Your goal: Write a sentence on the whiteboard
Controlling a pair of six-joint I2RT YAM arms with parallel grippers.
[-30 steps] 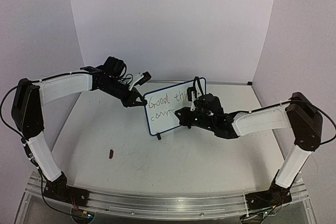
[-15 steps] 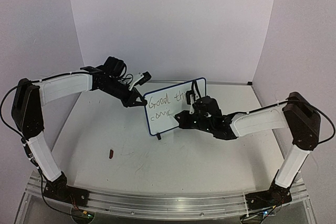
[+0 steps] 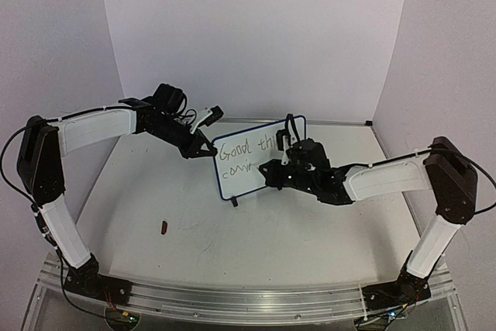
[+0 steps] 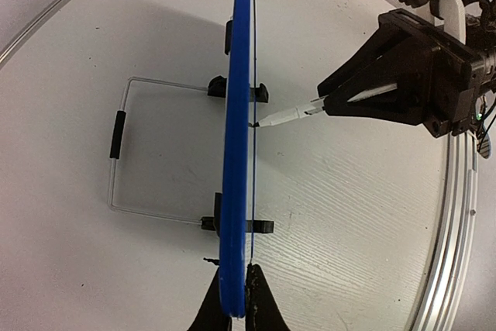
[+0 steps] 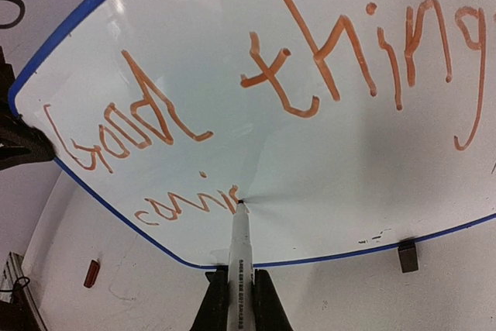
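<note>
The marker was clamped in the closed right gripper, its tip touching the whiteboard at the end of the unfinished lower line of the sentence. The closing letters were judged to be needed next, drawn rightward. Farther off, the upright board's edge was pinched by the left gripper.

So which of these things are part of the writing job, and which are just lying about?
In use: whiteboard; sentence; marker; left tool clamping the board's edge; right tool holding the marker.
Lying about: small reddish-brown piece on the table.
</note>
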